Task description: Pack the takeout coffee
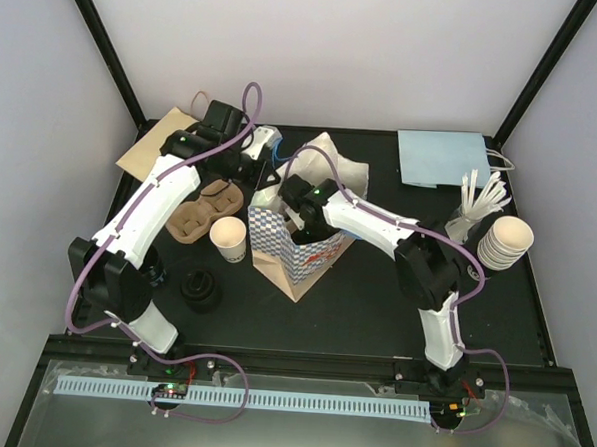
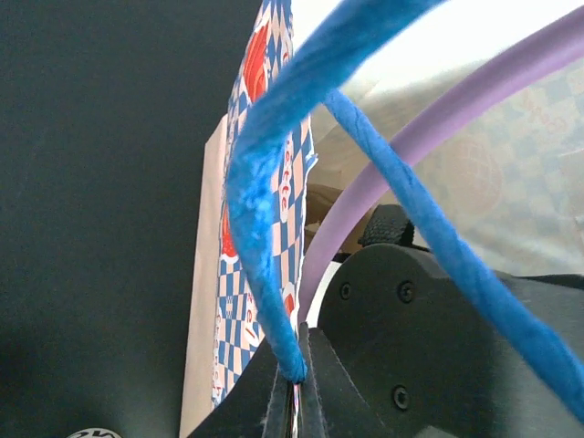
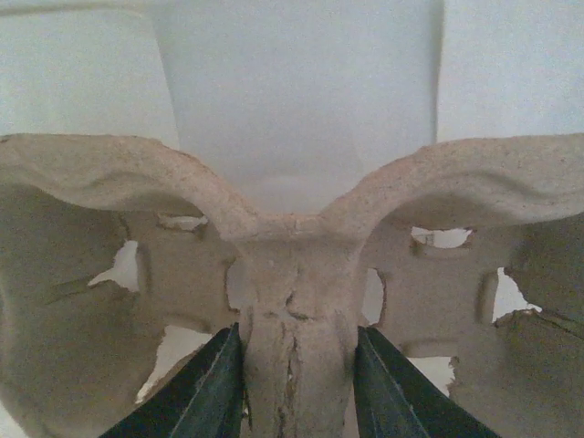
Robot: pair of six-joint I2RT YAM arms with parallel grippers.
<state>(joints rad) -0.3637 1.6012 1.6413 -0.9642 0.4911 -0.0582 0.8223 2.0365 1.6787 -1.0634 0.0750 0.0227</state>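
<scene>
Overhead first: the checkered bag (image 1: 295, 255) stands upright in the middle of the tabletop (image 1: 374, 313) with its mouth open. My left hand (image 1: 263, 145) is just behind it, at the blue handle (image 1: 278, 154). My right hand (image 1: 302, 222) is sunk into the bag's mouth, so from here I cannot tell how it stands. Left of the bag a loose carrier (image 1: 195, 216) lies flat, with a paper cup (image 1: 229, 238) upright just beside it and a black lid (image 1: 200, 289) nearer the arm bases. A cup stack (image 1: 504, 241) stands upright at the far right.

In the left wrist view, the left hand is clamped on the blue handle. The strap is pinched between the fingers and loops up past the bag's checkered wall (a purple cable (image 2: 438, 128) cuts across the view).

In the right wrist view, the right hand's fingers (image 3: 205, 397) straddle the central ridge of a pulp carrier (image 3: 100, 182). Pale bag walls stand behind the carrier, which sits inside the bag.
</scene>
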